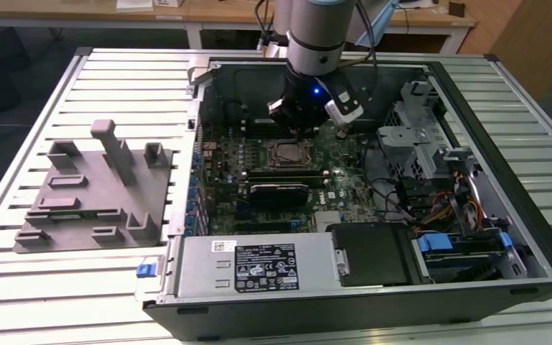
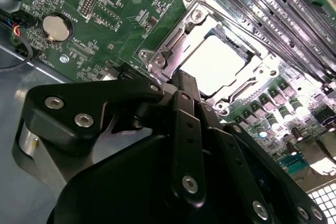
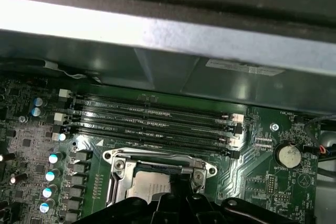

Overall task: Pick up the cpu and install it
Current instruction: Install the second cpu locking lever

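Observation:
The cpu (image 2: 215, 64), a flat square chip with a pale silver top, lies inside the metal-rimmed socket frame (image 2: 157, 56) on the green motherboard (image 2: 105, 19). In the first wrist view the cpu (image 3: 149, 187) sits in the same frame, partly hidden by black gripper parts. In the exterior view the cpu (image 1: 289, 154) is at the middle of the open computer case. My gripper (image 1: 300, 135) hangs just above the far edge of the socket. Seen in the second wrist view, my gripper (image 2: 182, 81) ends at the socket's rim, right beside the chip. Nothing is visibly carried by it.
A grey moulded plastic fixture (image 1: 94, 190) with upright posts stands on the slatted table at the exterior view's left. Black memory slots (image 3: 157, 116) run beside the socket. The case wall (image 1: 198, 144), drive cage (image 1: 420, 122), cables (image 1: 420, 201) and power supply (image 1: 256, 266) surround the board.

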